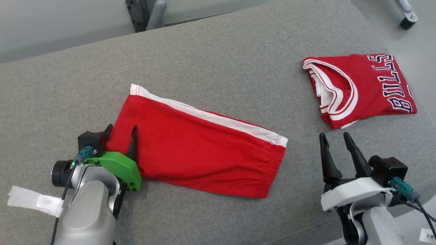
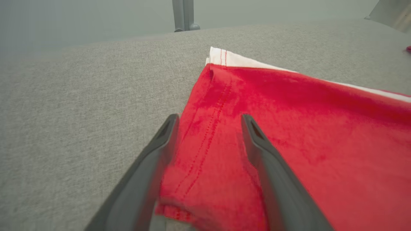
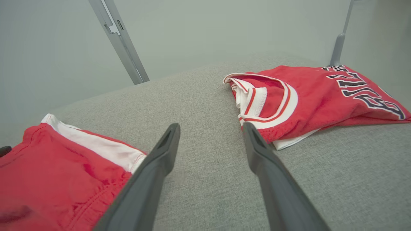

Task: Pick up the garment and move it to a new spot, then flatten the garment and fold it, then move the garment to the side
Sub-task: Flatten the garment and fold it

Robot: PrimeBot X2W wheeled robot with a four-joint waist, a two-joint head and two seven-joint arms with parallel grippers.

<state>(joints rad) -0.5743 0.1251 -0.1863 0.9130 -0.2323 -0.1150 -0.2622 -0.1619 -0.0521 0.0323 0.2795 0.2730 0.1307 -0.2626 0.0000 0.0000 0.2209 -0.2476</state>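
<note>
Red shorts [image 1: 204, 153], long axis far-left to near-right, waistband rightward; left tool [image 1: 122, 126], right tool [image 1: 334, 134] both spread.

I count two garments on one grey counter [image 1: 221, 61]: one pair of red shorts [image 1: 197, 153] with a single white stripe, and one folded red jersey [image 1: 361, 88] well off to the right of the shorts, bearing one word in dark letters.

I have two pincers: my left pincer [image 1: 122, 127] at the left end of the shorts, and my right pincer [image 1: 334, 135] just past their right end. Each has two dark fingers [image 1: 354, 153], four in all.

One green bracket [image 1: 119, 166] sits on the left, one white bracket [image 1: 354, 194] on the right. One white tag [image 1: 34, 200] hangs below-left of the shorts. Beyond the shorts stands one grey post [image 1: 155, 13]. Far to their right is one black caster [image 1: 407, 23].
</note>
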